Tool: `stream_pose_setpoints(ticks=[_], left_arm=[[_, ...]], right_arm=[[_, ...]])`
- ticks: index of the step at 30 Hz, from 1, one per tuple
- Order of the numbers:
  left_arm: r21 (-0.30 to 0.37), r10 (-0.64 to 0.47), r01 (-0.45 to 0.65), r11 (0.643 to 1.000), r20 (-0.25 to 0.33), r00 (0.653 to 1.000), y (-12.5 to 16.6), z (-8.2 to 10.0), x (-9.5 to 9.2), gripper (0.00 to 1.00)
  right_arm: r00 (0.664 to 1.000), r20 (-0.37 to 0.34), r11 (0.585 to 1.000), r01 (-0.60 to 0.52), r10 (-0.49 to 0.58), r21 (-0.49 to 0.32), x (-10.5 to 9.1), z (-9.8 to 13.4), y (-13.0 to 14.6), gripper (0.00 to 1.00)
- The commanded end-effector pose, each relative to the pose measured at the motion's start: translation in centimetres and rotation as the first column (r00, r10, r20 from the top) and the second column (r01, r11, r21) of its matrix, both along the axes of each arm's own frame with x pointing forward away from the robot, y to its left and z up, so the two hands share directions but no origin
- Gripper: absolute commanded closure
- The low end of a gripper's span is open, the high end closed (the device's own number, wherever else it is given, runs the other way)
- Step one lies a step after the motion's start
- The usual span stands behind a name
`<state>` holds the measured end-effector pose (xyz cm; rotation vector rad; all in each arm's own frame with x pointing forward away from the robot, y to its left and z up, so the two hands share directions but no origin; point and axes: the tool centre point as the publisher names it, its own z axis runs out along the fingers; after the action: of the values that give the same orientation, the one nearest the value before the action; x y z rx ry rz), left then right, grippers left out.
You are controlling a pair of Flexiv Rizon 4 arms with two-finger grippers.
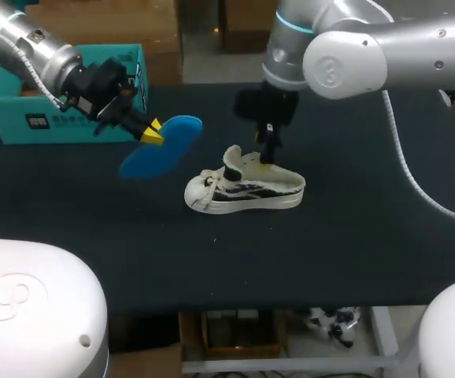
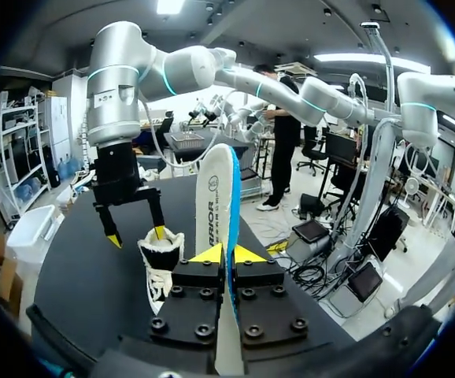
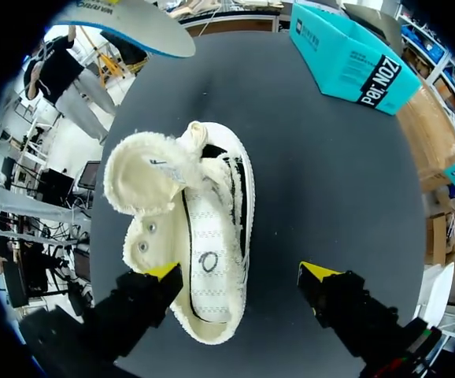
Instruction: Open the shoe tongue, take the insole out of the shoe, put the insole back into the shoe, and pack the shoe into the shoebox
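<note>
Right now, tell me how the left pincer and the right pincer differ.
The left pincer is shut on the insole; the right pincer is open and holds nothing. The left pincer is near the box, apart from the shoe; the right pincer hangs over the shoe, pointing down at it. Both have yellow tips and both are off the table.

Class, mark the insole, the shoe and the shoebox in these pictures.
insole (image 1: 174, 135), head view, on its blue face.
shoe (image 1: 247, 191), head view, on its side wall.
shoebox (image 1: 11, 110), head view, on its teal front wall.
</note>
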<state>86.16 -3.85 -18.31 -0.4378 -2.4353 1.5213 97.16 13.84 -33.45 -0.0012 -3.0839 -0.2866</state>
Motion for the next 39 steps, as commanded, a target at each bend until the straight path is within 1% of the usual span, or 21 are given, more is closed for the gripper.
stream_pose_setpoints(ticks=[1, 2, 3, 4, 5, 6, 7, 9, 10, 11, 12, 13, 14, 25, 31, 34, 35, 36, 37, 38, 39], left_arm=[[-0.004, 0.03, -0.03, 1.0, 0.009, 1.0, 0.7, -0.7, -0.3, 1.0], [-0.003, 0.034, -0.034, 0.999, 0.012, 0.999, 0.9, -0.9, -0.4, 1.0], [-0.001, 0.038, -0.038, 0.999, 0.013, 0.999, 1.0, -1.1, -0.4, 1.0], [0.002, 0.045, -0.045, 0.999, 0.015, 0.999, 1.1, -1.2, -0.4, 1.0], [0.003, 0.046, -0.046, 0.999, 0.015, 0.999, 1.2, -1.3, -0.4, 1.0], [0.005, 0.049, -0.049, 0.999, 0.015, 0.999, 1.3, -1.5, -0.5, 1.0], [0.008, 0.053, -0.053, 0.999, 0.015, 0.998, 1.4, -1.6, -0.4, 1.0], [0.008, 0.056, -0.056, 0.998, 0.014, 0.998, 1.6, -1.8, -0.4, 1.0], [0.008, 0.058, -0.058, 0.998, 0.014, 0.998, 1.7, -1.8, -0.4, 1.0], [0.009, 0.059, -0.059, 0.998, 0.013, 0.998, 1.8, -1.9, -0.4, 1.0], [0.01, 0.061, -0.061, 0.998, 0.013, 0.998, 1.8, -1.9, -0.4, 1.0], [0.012, 0.062, -0.062, 0.998, 0.012, 0.998, 1.9, -1.9, -0.3, 1.0], [0.013, 0.062, -0.062, 0.998, 0.012, 0.998, 1.9, -2.0, -0.3, 1.0], [0.012, 0.053, -0.054, 0.998, 0.016, 0.998, 2.5, -1.8, -0.3, 1.0], [0.003, 0.004, -0.005, 1.0, 0.018, 1.0, 2.3, -1.9, -0.1, 1.0], [-0.004, -0.036, 0.036, 0.999, 0.021, 0.999, 1.9, -1.6, 0.3, 1.0], [-0.008, -0.049, 0.049, 0.999, 0.021, 0.999, 1.7, -1.5, 0.5, 1.0], [-0.011, -0.066, 0.067, 0.998, 0.021, 0.998, 1.4, -1.3, 0.8, 1.0], [-0.014, -0.082, 0.083, 0.996, 0.02, 0.996, 1.2, -1.1, 1.1, 1.0], [-0.014, -0.092, 0.092, 0.996, 0.02, 0.996, 1.0, -1.0, 1.2, 1.0], [-0.013, -0.107, 0.107, 0.994, 0.021, 0.994, 0.6, -0.8, 1.5, 1.0]], right_arm=[[1.0, -0.021, 0.997, 0.018, -0.019, -0.072, 0.4, -0.8, 0.8, 0.0], [0.999, -0.026, 0.995, 0.03, -0.032, -0.097, 0.5, -1.0, 0.9, 0.0], [0.999, -0.026, 0.994, 0.035, -0.037, -0.103, 0.5, -1.1, 0.9, 0.0], [0.999, -0.023, 0.995, 0.033, -0.035, -0.096, 0.5, -1.2, 0.9, 0.07], [0.999, -0.023, 0.993, 0.046, -0.049, -0.112, 0.6, -1.4, 0.9, 0.36], [0.998, -0.025, 0.992, 0.049, -0.052, -0.117, 0.6, -1.6, 0.9, 0.51], [0.999, -0.023, 0.994, 0.043, -0.046, -0.1, 0.6, -1.7, 0.9, 0.51], [0.999, -0.023, 0.994, 0.047, -0.049, -0.103, 0.6, -1.9, 1.0, 0.5], [0.999, -0.02, 0.994, 0.048, -0.05, -0.097, 0.6, -2.0, 1.1, 0.52], [0.998, -0.018, 0.994, 0.052, -0.054, -0.098, 0.6, -2.0, 1.1, 0.56], [0.998, -0.017, 0.994, 0.055, -0.057, -0.099, 0.6, -2.1, 1.1, 0.73], [0.998, -0.012, 0.994, 0.059, -0.06, -0.094, 0.6, -2.1, 1.2, 0.96], [0.998, -0.011, 0.993, 0.06, -0.062, -0.098, 0.5, -2.1, 1.2, 1.0], [0.996, -0.008, 0.988, 0.091, -0.093, -0.126, -0.3, -1.9, 1.8, 1.0], [0.986, -0.009, 0.979, 0.164, -0.166, -0.119, -1.0, -1.4, 1.7, 1.0], [0.972, -0.01, 0.968, 0.233, -0.235, -0.094, -1.4, -0.7, 1.5, 1.0], [0.961, -0.015, 0.957, 0.271, -0.275, -0.106, -1.4, -0.5, 1.4, 1.0], [0.955, -0.01, 0.953, 0.295, -0.296, -0.072, -1.6, -0.3, 1.2, 1.0], [0.941, -0.016, 0.938, 0.337, -0.339, -0.084, -1.7, 0.0, 1.1, 1.0], [0.933, -0.015, 0.93, 0.356, -0.359, -0.088, -1.8, 0.1, 1.0, 1.0], [0.92, -0.018, 0.919, 0.389, -0.391, -0.066, -1.9, 0.3, 1.0, 1.0]])
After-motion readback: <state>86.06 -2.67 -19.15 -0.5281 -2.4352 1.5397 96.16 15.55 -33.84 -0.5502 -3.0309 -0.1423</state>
